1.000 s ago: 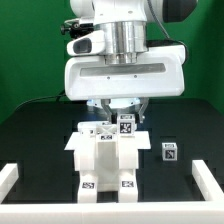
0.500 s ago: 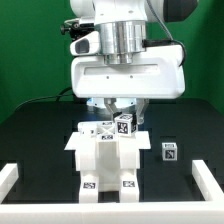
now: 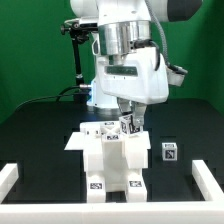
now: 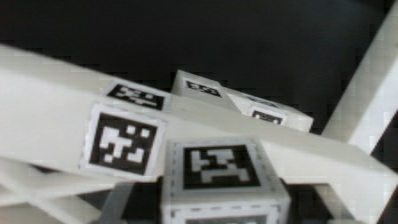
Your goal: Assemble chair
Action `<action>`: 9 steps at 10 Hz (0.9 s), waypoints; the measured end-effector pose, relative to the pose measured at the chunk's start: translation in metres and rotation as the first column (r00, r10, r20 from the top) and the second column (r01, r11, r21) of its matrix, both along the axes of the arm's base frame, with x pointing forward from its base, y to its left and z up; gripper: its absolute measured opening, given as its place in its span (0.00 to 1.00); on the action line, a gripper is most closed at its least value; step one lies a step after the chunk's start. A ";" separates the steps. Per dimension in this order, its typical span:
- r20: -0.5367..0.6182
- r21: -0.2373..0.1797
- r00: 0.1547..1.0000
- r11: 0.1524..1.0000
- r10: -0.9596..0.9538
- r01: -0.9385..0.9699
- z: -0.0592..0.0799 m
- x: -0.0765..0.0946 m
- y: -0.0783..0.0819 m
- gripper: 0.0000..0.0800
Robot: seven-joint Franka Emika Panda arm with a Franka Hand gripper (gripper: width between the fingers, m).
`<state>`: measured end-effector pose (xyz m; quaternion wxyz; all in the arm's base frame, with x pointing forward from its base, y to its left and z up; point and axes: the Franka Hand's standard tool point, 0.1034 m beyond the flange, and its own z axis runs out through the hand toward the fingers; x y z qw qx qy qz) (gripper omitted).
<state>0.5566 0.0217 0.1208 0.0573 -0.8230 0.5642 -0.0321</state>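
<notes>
The chair (image 3: 110, 160), a partly built stack of matte white slabs and blocks with black-and-white tags, stands on the black table in the middle of the exterior view. My gripper (image 3: 128, 127) is right above its top, shut on a small tagged white block (image 3: 127, 124) that sits at the top of the chair. In the wrist view this block (image 4: 217, 168) fills the space between my dark fingers (image 4: 128, 206), with the chair's tagged slabs (image 4: 125, 135) just behind it. The gripper (image 4: 221, 208) doesn't hide where the block meets the chair.
A loose small tagged white block (image 3: 169, 152) lies on the table to the exterior view's right of the chair. A low white border rail (image 3: 207, 178) runs along the front and sides. A green backdrop stands behind.
My wrist has turned about its vertical axis, still closed on the small block. The chair's base has shifted slightly toward the exterior view's right.
</notes>
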 end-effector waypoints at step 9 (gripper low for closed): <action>-0.006 -0.108 0.643 0.639 0.766 -0.762 -0.006 -0.011 0.000 0.81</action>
